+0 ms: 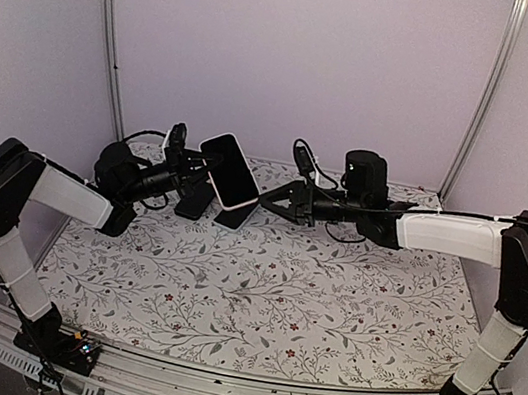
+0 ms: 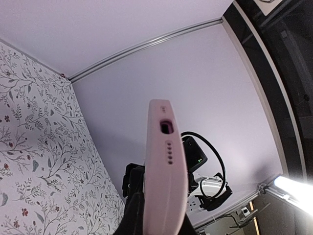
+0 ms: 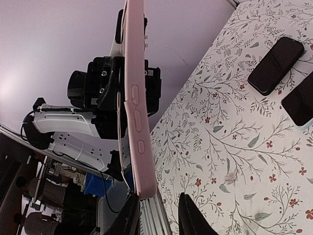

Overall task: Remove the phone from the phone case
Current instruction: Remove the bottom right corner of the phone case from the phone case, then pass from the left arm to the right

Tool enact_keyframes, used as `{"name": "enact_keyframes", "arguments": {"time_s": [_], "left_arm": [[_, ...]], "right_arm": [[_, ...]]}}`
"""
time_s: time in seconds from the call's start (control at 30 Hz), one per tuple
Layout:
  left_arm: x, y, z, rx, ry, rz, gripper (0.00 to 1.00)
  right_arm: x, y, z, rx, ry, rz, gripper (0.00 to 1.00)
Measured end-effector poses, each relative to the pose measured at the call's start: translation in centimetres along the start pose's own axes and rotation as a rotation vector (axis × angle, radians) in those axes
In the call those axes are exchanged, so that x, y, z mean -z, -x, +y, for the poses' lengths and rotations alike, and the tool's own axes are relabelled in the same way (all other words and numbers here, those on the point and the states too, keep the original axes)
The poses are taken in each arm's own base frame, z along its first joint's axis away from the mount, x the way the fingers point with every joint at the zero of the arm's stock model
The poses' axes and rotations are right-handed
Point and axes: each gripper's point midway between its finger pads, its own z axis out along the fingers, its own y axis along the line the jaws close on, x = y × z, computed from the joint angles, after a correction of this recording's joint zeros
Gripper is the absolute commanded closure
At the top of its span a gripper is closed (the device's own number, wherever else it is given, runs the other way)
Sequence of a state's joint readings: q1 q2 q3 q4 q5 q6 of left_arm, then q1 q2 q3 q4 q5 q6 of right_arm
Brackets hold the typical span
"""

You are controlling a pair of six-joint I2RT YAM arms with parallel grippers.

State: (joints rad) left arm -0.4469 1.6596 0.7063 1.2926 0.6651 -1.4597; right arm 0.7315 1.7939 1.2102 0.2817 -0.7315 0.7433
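Observation:
The phone (image 1: 230,174), dark screen up, sits in its pale pink phone case (image 2: 166,171) and is held tilted in the air above the back of the table. My left gripper (image 1: 191,167) is shut on the case's left side. In the left wrist view the case's port end sticks up from the gripper (image 2: 161,226). My right gripper (image 1: 266,200) reaches in from the right. In its wrist view the button edge of the case (image 3: 134,107) ends just above the left finger, and the gripper (image 3: 159,215) stands open, not clamped on it.
Two dark phones lie flat on the floral tablecloth under the held one: one (image 1: 192,201) (image 3: 276,65) to the left and one (image 1: 236,215) (image 3: 298,105) to the right. Metal frame posts (image 1: 109,30) stand at the back corners.

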Motion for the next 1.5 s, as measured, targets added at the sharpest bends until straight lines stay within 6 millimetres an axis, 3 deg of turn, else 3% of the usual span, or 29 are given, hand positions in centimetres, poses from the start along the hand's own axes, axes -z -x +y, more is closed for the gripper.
{"name": "enact_keyframes", "arguments": {"time_s": [0.17, 0.33, 0.47, 0.57, 0.63, 0.73, 0.87, 1.0, 1.13, 1.5], "left_arm": [[0.0, 0.1, -0.2, -0.003, 0.007, -0.004, 1.00], [-0.4, -1.4, -2.9, 0.009, -0.069, 0.056, 1.00], [-1.0, -3.8, -10.8, -0.084, -0.292, 0.138, 1.00], [-0.4, -4.6, -14.4, -0.127, -0.379, 0.160, 1.00], [-0.3, -4.7, -14.5, -0.125, -0.381, 0.162, 1.00], [-0.3, -4.9, -13.0, -0.095, -0.350, 0.165, 1.00], [0.0, -5.0, -10.4, -0.047, -0.290, 0.161, 1.00], [0.5, -4.5, -9.0, -0.021, -0.253, 0.147, 1.00], [0.6, -4.3, -8.9, -0.018, -0.250, 0.149, 1.00], [0.4, -4.4, -7.7, 0.020, -0.227, 0.155, 1.00]], "right_arm": [[-0.2, 0.0, -0.4, -0.004, -0.009, -0.004, 0.72], [-1.1, -0.9, -3.2, -0.046, -0.086, 0.001, 0.72], [-1.5, -4.4, -9.8, -0.179, -0.261, 0.068, 0.72], [-1.3, -6.1, -11.8, -0.227, -0.323, 0.105, 0.71], [-1.3, -6.2, -11.8, -0.229, -0.329, 0.108, 0.70], [-1.2, -6.0, -11.7, -0.222, -0.332, 0.103, 0.65], [-0.5, -4.8, -10.0, -0.172, -0.316, 0.071, 0.53], [1.1, -2.2, -5.7, -0.053, -0.252, 0.000, 0.40], [2.5, -0.8, -2.0, 0.048, -0.178, -0.054, 0.30], [3.6, -1.7, 5.3, 0.250, 0.015, -0.063, 0.21]]}}
